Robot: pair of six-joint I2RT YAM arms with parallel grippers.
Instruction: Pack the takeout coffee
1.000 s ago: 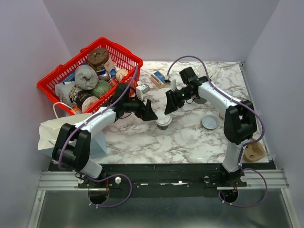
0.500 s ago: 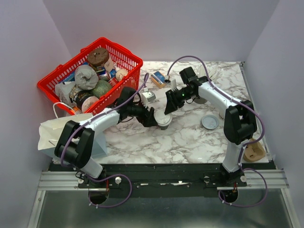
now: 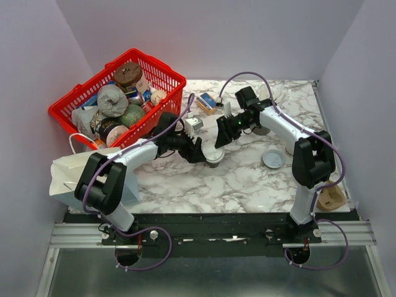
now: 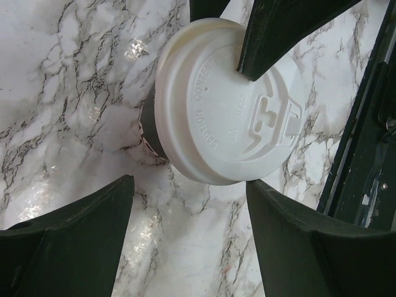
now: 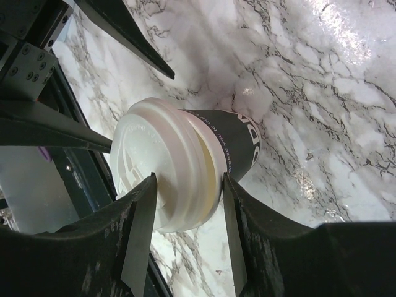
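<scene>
The coffee [image 3: 214,158] stands on the table [image 3: 247,179], in the middle. The left wrist view shows the left gripper [image 4: 189,185] wide open, not touching it. The right wrist view shows the right gripper [image 5: 189,179] flanking the lid [image 5: 164,161]; whether it squeezes, I cannot tell.

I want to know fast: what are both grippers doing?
Left gripper: open, holding nothing, beside the takeout coffee.
Right gripper: straddling its lid; grip cannot be told.
</scene>
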